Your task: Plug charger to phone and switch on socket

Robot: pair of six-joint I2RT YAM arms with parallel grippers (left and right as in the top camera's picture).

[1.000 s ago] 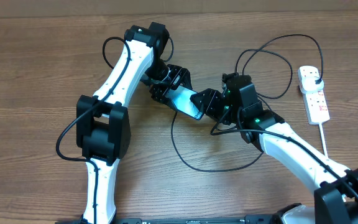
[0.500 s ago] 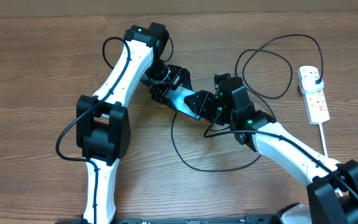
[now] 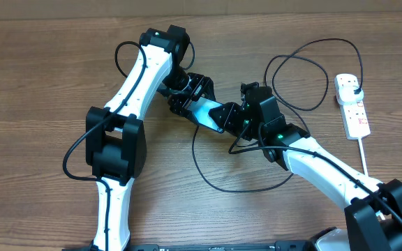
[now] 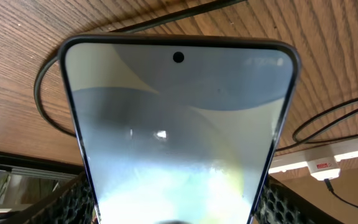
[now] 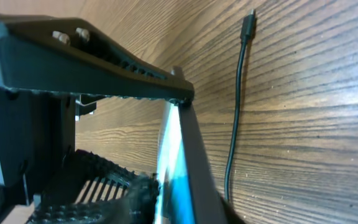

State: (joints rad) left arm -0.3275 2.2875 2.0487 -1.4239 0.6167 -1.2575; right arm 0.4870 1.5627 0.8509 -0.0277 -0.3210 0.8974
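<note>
The phone [image 3: 206, 111], screen lit light blue, is held off the table between both grippers. My left gripper [image 3: 187, 100] is shut on its upper-left end; in the left wrist view the phone [image 4: 178, 124] fills the frame between the jaws. My right gripper [image 3: 230, 118] is still closing on its lower-right end, and the right wrist view shows the phone [image 5: 178, 155] edge-on in the jaws. The charger cable [image 3: 243, 191] loops over the table. Its connector tip [image 5: 248, 22] lies loose on the wood. Its black plug [image 3: 354, 85] sits in the white socket strip [image 3: 357, 120].
The strip's white cord [image 3: 363, 155] runs toward the front right. Cable loops lie behind and in front of the right arm. The strip [image 4: 309, 163] and cable [image 4: 41, 102] also show in the left wrist view. The table is wood.
My right gripper has slid left along the phone's lower-right end, then held still. The left gripper and phone have not moved.
</note>
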